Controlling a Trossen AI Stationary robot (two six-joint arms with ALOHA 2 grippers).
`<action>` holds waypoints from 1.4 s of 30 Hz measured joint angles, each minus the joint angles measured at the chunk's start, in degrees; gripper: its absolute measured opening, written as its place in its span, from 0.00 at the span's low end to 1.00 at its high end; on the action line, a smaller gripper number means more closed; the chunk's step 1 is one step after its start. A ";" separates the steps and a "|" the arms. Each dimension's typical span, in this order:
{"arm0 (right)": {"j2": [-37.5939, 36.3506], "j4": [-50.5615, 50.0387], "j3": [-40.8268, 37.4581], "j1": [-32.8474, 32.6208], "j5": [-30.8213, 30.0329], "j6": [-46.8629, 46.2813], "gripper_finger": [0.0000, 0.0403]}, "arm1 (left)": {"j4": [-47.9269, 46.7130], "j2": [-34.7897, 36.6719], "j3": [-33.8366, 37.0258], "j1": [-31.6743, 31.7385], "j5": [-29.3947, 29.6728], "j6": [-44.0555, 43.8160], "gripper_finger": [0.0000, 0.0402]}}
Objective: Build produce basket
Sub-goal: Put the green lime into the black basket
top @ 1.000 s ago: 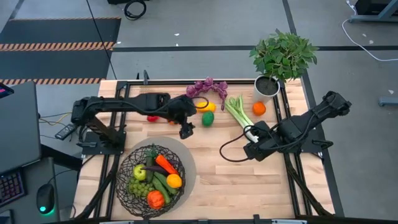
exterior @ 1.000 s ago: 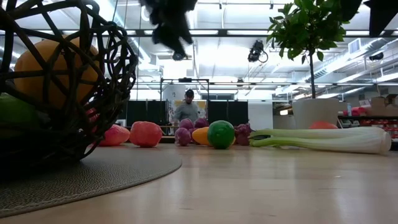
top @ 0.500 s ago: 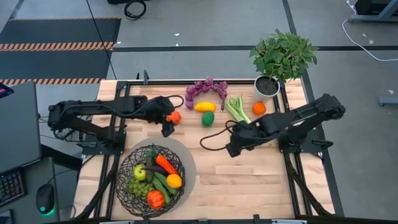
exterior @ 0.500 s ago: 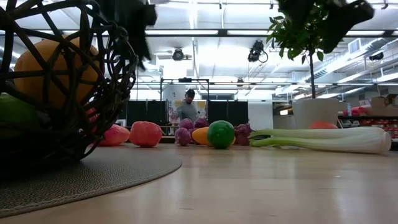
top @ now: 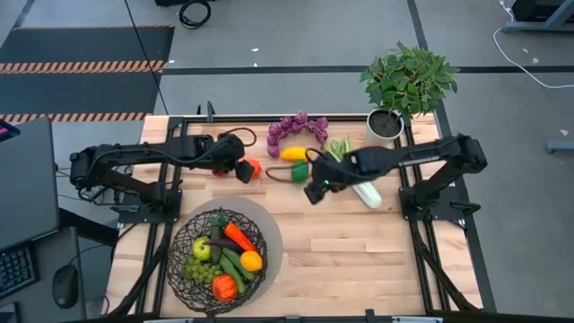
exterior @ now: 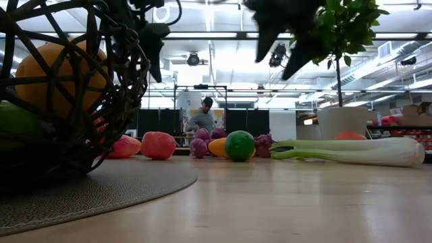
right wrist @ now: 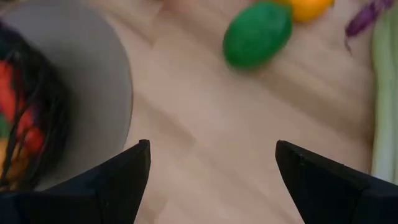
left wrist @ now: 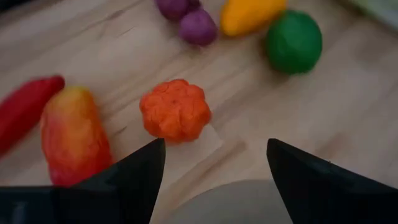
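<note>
1. The basket (top: pixel 217 260) sits on a round grey mat (top: pixel 269 235) at the near left of the table (top: pixel 359 260). It is partly loaded: a green apple, green grapes, a carrot, dark green cucumbers, an orange fruit and an orange-red pepper are visible inside.
2. Loose produce remains along the far edge: a string of purple onions (top: pixel 299 126), a yellow piece (top: pixel 295 153), a green piece (top: pixel 300 170), celery (top: pixel 350 166), an orange-red lobed piece (top: pixel 253 167), a red-yellow piece (left wrist: pixel 73 140) and a red pepper (left wrist: pixel 25 109). An orange seen in the low view (exterior: pixel 349 136) lies behind the celery, near the potted plant (top: pixel 408 82).
3. The left gripper (top: pixel 240 170) hovers just beside the orange-red lobed piece; its jaws stand spread and empty, and the left wrist view shows that piece lying between and ahead of the fingers (left wrist: pixel 134 177).
4. The right gripper (top: pixel 314 191) hovers near the green piece, jaws spread and empty; the right wrist view shows the piece ahead of its fingers (right wrist: pixel 121 177).
5. Judgement: the task is roughly half complete. About 8 pieces remain outside the basket, and each arm appears positioned for a pick.
</note>
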State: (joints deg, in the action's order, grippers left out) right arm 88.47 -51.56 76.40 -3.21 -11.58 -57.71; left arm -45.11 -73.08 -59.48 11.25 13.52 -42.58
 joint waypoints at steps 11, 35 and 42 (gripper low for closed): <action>11.49 8.35 0.00 14.49 12.07 7.36 0.87 | 0.59 0.81 -3.82 -2.11 -1.97 -9.53 0.71; 17.18 24.44 0.02 19.03 16.57 -1.55 0.98 | -6.94 3.06 -8.76 -3.76 -4.04 3.05 0.71; 17.00 24.92 0.02 19.05 26.34 -6.23 0.99 | -8.25 5.40 -8.76 -3.74 -3.92 4.81 0.71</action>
State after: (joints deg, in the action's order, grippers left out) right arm 105.47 -26.64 76.42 15.84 14.75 -63.95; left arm -53.35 -67.68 -68.25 7.51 9.60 -37.77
